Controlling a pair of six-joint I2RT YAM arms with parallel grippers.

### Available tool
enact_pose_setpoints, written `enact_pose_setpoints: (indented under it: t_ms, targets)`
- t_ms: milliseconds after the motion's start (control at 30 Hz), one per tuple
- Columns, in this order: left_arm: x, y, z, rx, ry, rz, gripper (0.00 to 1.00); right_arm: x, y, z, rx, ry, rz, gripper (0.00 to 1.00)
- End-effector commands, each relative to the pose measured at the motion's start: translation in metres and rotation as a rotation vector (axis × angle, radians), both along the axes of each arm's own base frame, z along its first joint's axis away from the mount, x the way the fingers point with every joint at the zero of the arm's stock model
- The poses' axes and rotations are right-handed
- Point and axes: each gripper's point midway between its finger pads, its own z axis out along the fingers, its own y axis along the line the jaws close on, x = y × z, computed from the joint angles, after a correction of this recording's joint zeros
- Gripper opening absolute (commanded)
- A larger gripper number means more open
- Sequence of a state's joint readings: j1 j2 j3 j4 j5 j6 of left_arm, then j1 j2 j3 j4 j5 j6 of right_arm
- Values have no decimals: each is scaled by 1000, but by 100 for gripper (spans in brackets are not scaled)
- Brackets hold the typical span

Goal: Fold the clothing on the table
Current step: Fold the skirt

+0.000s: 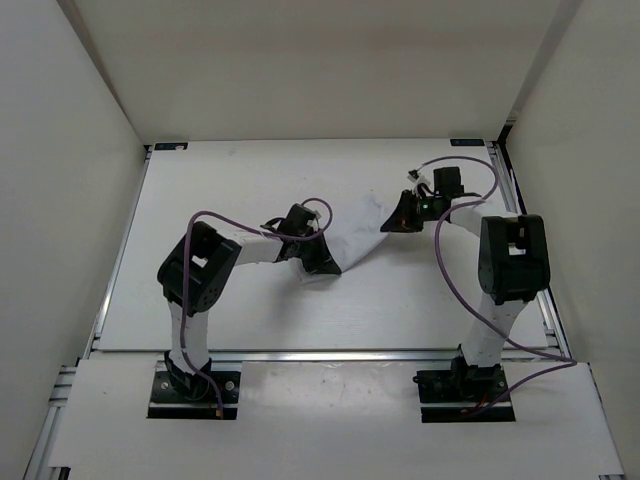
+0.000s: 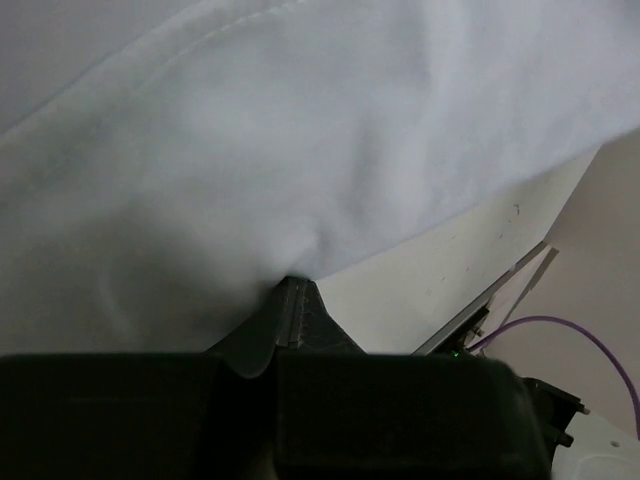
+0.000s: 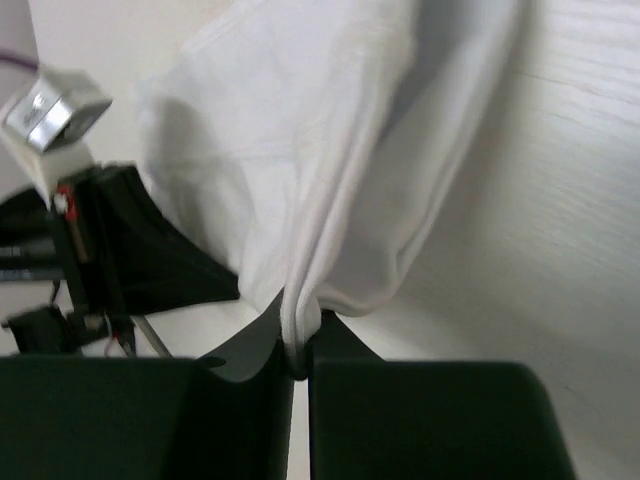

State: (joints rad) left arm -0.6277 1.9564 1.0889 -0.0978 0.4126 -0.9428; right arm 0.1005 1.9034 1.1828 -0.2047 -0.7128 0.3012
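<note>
The clothing (image 1: 358,235), a thin white cloth, hangs as a narrow band between my two grippers over the middle of the table (image 1: 240,180). My left gripper (image 1: 325,262) holds its near-left end. In the left wrist view the jaws (image 2: 292,290) are shut, with the cloth (image 2: 300,150) pinched at their tips and spreading above them. My right gripper (image 1: 392,222) holds the far-right end. In the right wrist view its jaws (image 3: 300,335) are shut on a bunched fold of the cloth (image 3: 320,150). The cloth's lower edge near the left gripper touches the table.
White walls close in the table on the left, back and right, with aluminium rails (image 1: 530,260) along its edges. Purple cables (image 1: 450,260) loop off both arms. The left arm's black wrist (image 3: 120,240) shows close beside the cloth in the right wrist view.
</note>
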Motion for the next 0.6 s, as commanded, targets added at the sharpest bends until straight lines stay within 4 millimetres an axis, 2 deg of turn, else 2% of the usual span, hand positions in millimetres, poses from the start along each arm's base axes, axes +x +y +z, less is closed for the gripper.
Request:
enact_pose_setpoints:
  t_ms: [0, 33, 67, 167, 300, 367, 467, 533, 567]
  targets:
    - [15, 22, -3, 29, -7, 62, 0, -1, 21, 48, 41, -230, 207, 1]
    - [14, 24, -7, 35, 0, 65, 0, -2, 20, 54, 33, -261, 246, 0]
    - [16, 25, -5, 27, 2, 66, 0, -11, 26, 53, 37, -246, 284, 0]
    - [24, 31, 8, 15, -25, 85, 0, -17, 26, 61, -9, -328, 380, 0]
    - [14, 43, 10, 25, -17, 85, 0, -22, 31, 63, -65, -402, 456, 1]
    - [10, 49, 10, 19, -8, 94, 0, -17, 33, 66, -103, -449, 476, 0]
    - [-5, 61, 7, 24, 23, 103, 0, -11, 39, 79, -141, -526, 496, 0]
    - [1, 67, 33, 2, -52, 126, 0, -8, 42, 84, -162, -557, 497, 0]
    - [2, 75, 36, 12, -64, 157, 0, -7, 43, 89, -167, -576, 486, 0]
